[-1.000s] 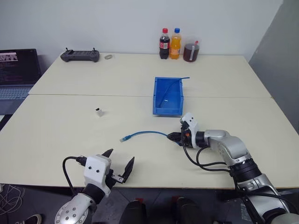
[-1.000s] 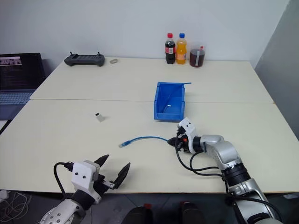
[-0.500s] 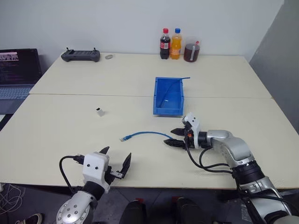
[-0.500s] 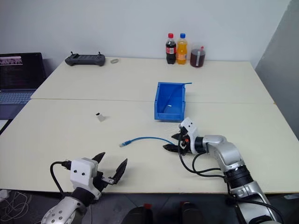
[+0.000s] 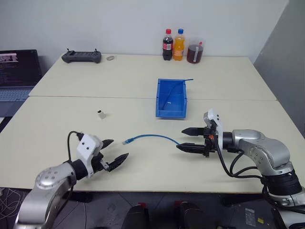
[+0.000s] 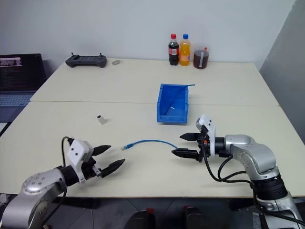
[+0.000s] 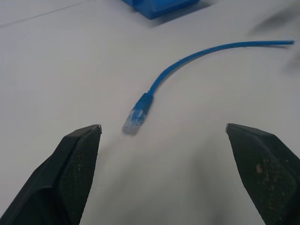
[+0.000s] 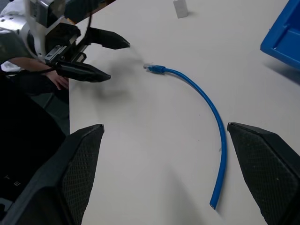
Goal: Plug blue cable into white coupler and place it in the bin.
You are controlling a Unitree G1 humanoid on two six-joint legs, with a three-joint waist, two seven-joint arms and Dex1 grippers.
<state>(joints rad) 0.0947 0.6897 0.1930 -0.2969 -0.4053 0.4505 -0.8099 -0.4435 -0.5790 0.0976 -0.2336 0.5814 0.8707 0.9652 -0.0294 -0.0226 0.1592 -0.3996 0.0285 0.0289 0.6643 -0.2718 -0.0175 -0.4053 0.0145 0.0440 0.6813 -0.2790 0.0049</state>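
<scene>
Probably lab or office; pale tables (image 5: 71, 129); laptop (image 5: 16, 76); handheld controller (image 5: 81, 57)

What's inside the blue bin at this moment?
The bin holds another thin blue cable, which runs from the floor up over the back right corner and pokes out past the rim. The near wall hides the front strip of the floor, so anything there can't be seen.

A: The counter (image 5: 143, 81) looks like a smooth, matt cream laminate. The bin (image 5: 171, 99) is glossy bright-blue plastic.

B: The blue cable (image 5: 151, 137) has a smooth jacket with a clear plastic plug, and the white coupler (image 5: 100, 114) seems to be plastic, though it's small. The left tool's fingers (image 7: 75, 159) are matt black with a fine grid texture.
</scene>
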